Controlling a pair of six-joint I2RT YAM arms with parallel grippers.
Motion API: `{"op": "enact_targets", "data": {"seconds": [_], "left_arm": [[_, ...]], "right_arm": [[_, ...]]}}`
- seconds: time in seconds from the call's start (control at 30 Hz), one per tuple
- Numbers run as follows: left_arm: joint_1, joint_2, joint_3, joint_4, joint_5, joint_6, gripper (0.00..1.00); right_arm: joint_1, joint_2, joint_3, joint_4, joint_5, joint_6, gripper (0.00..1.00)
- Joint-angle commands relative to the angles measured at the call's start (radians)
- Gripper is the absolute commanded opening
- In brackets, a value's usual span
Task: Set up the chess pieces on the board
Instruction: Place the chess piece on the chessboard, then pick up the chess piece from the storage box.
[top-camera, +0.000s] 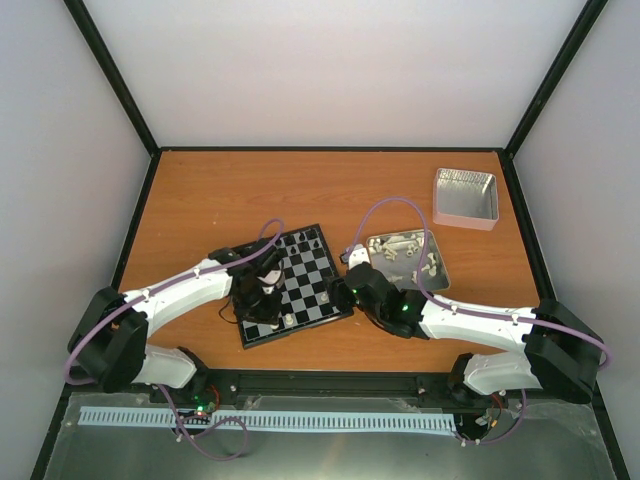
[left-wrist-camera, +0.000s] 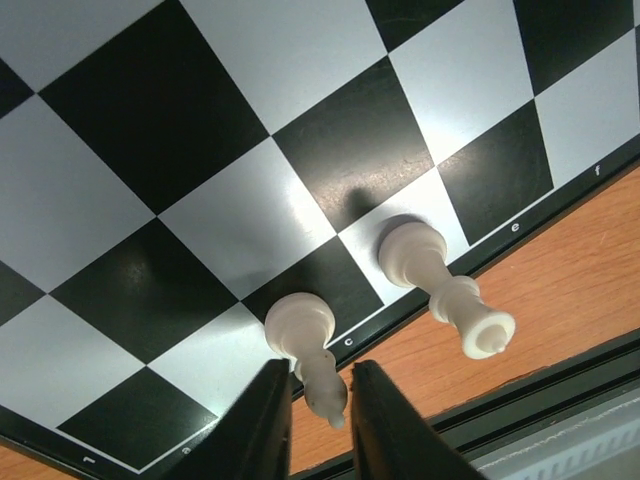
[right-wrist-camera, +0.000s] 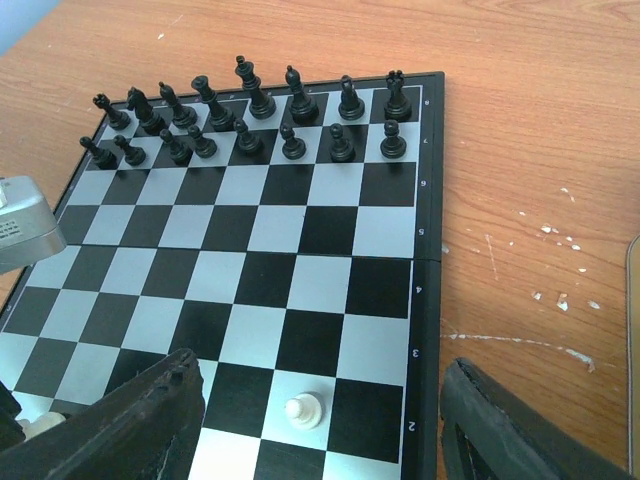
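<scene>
The left gripper (left-wrist-camera: 320, 368) hangs low over the near edge of the board (left-wrist-camera: 200, 190), a flat chequer of glossy black and pale silvery squares inside a thin black rim with tiny white letters. Its jaws are drawn in narrow, and the pointed head of a slim cream piece (left-wrist-camera: 300, 330) lies right between the fingertips (left-wrist-camera: 275, 400). The piece's round foot sits on a black edge square just ahead of them. Whether the pads actually pinch the head or only flank it, I cannot tell. Just to one side of those jaws, apart from them, a taller crowned cream piece (left-wrist-camera: 440, 285) stands on a pale edge square, matte ivory plastic with a knob on top.

The right gripper (right-wrist-camera: 320, 365) is spread wide and grasps nothing. Low between its two dark fingers, on a pale square of the second row, stands a single cream pawn (right-wrist-camera: 303, 410), touching neither finger. Far ahead of the jaws, the black chessmen (right-wrist-camera: 250, 115) fill the last two rows.

From above, more cream pieces (top-camera: 405, 250) lie jumbled in a silver tin (top-camera: 437, 272) on the wooden table (top-camera: 220, 190), behind the right gripper's wrist and beside the board
</scene>
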Motion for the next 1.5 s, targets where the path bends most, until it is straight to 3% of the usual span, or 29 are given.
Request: {"op": "enact_targets", "data": {"seconds": [0.0,0.27,0.43,0.6,0.93,1.13,1.47], "left_arm": [[-0.006,-0.012,0.000,0.037,0.014,-0.007,0.15],[-0.005,-0.005,-0.012,0.059,0.025,0.001,0.07],[-0.006,-0.008,-0.002,0.032,-0.002,-0.003,0.16],[-0.005,-0.026,0.022,0.011,-0.012,-0.002,0.18],[-0.003,-0.121,0.122,-0.044,-0.023,0.008,0.38],[0.015,-0.240,0.176,-0.013,-0.214,-0.014,0.51],[0.016,-0.531,0.044,0.345,-0.503,0.008,0.56]], "right_arm": [[-0.003,-0.006,-0.004,-0.008,0.022,0.020,0.65],[-0.002,-0.011,-0.005,-0.016,0.028,0.020,0.65],[-0.003,-0.013,-0.004,-0.018,0.027,0.023,0.65],[-0.003,-0.025,0.003,-0.020,0.027,0.018,0.65],[-0.013,-0.069,0.048,-0.074,0.035,0.007,0.65],[-0.149,-0.141,0.090,-0.202,0.031,0.043,0.65],[-0.495,-0.173,0.097,-0.439,-0.060,0.071,0.65]]}}
